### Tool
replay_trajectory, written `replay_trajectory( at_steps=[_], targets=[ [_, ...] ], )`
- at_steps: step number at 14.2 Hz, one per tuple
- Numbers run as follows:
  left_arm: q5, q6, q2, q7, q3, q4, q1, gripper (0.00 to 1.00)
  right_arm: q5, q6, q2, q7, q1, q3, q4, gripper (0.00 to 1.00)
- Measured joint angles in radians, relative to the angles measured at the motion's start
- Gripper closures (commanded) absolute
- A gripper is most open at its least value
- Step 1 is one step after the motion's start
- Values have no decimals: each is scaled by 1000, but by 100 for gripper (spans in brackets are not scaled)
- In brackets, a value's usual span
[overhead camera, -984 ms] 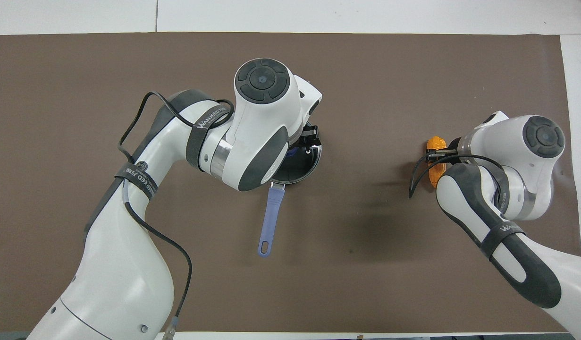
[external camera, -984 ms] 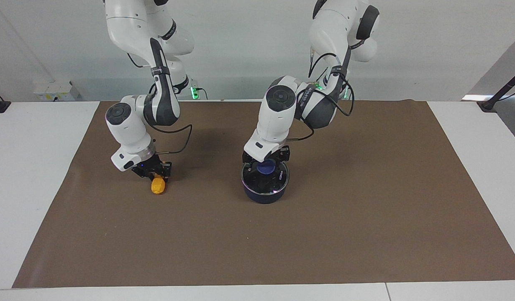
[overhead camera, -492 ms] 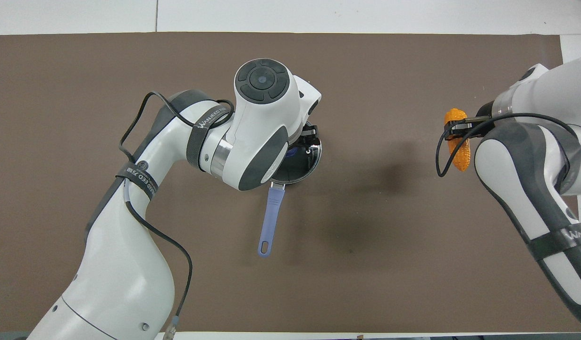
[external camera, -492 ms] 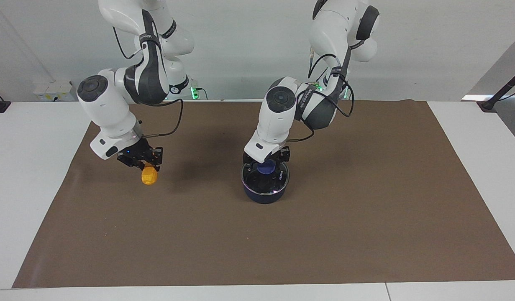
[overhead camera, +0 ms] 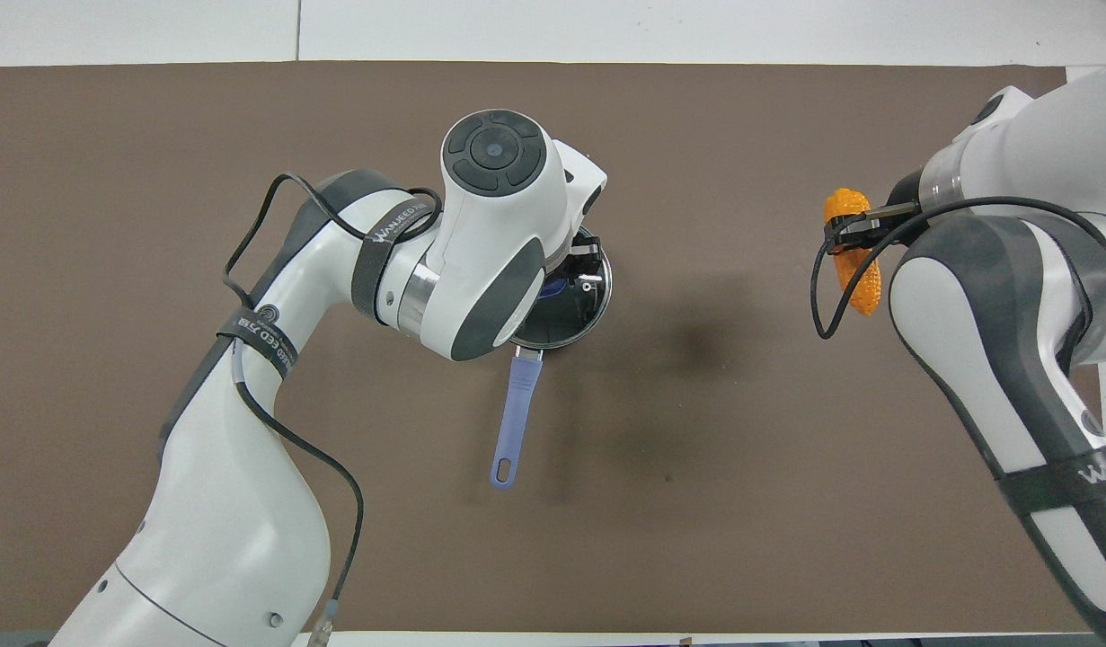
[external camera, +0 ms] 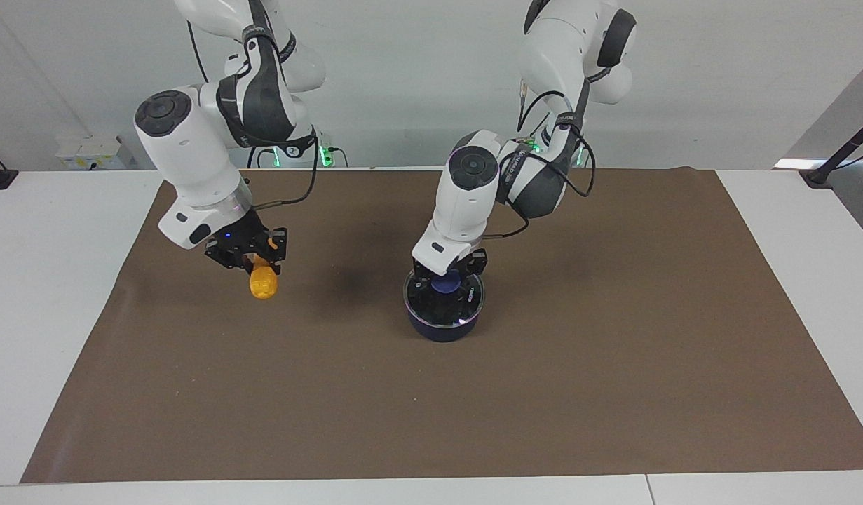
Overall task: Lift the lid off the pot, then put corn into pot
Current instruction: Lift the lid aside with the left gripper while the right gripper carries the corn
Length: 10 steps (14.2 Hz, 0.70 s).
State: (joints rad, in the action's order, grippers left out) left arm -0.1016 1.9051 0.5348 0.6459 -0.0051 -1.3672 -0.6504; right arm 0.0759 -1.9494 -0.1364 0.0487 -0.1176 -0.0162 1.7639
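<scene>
Centrally on the brown mat (external camera: 613, 365), left gripper (external camera: 446, 275) is closing on the lid (external camera: 444, 303) atop the pot (external camera: 442, 328); right gripper (external camera: 252, 258) clamps the corn (external camera: 263, 284) over the mat's right-arm end.

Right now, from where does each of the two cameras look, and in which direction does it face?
Facing view: high across the table, looking at the robots; both arms show in part, the right gripper holding the corn in the air, the left gripper at the lid on the pot.
Overhead view: above the robots' end, looking steeply down; the arms enter from below.
Both share the corn, the pot and the brown mat, half a turn apart.
</scene>
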Motion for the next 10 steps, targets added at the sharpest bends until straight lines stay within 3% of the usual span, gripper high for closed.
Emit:
replay_trajectory(
  at_steps=[7, 10],
  targets=[
    [0, -2, -7, 0, 1, 2, 1, 72, 2, 0, -12, -18, -38, 16, -37, 100],
    [-9, -37, -57, 0, 6, 8, 3, 74, 2, -12, -17, -67, -86, 20, -54, 100]
  ],
)
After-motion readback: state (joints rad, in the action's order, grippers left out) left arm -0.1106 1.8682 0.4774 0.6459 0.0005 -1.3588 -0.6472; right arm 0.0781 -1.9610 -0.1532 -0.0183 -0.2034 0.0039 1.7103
